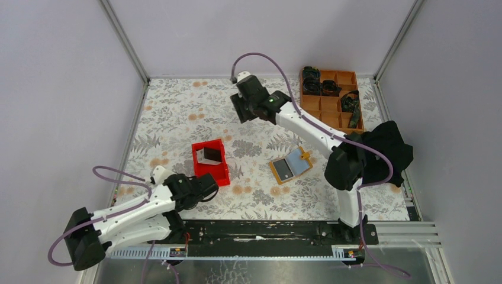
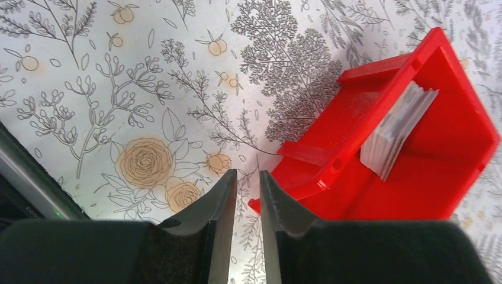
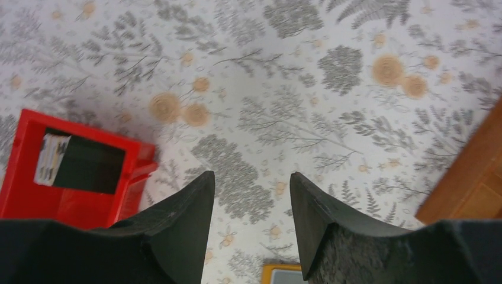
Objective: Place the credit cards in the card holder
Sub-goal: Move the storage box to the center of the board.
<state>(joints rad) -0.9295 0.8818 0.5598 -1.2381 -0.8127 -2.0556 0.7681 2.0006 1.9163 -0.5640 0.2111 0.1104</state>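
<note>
The credit cards (image 1: 206, 155) stand as a pale stack on edge inside a red bin (image 1: 220, 171), also seen in the left wrist view as cards (image 2: 396, 127) and in the right wrist view as cards (image 3: 52, 158). The card holder (image 1: 291, 167), tan-orange, lies open on the table right of the bin, showing a dark grey and a bluish panel; only its corner (image 3: 281, 273) shows in the right wrist view. My left gripper (image 1: 205, 186) (image 2: 247, 177) hovers just short of the bin's near corner, jaws a narrow gap apart, nothing between them. My right gripper (image 1: 243, 110) (image 3: 251, 177) is open and empty over the far middle of the table.
The red bin (image 2: 438, 177) (image 3: 23, 183) sits left of centre on the floral table. An orange-brown compartment tray (image 1: 322, 105) (image 3: 473, 171) with dark items stands at the back right. A black cloth (image 1: 388, 148) lies by the right arm. Walls enclose the table's left, far and right sides.
</note>
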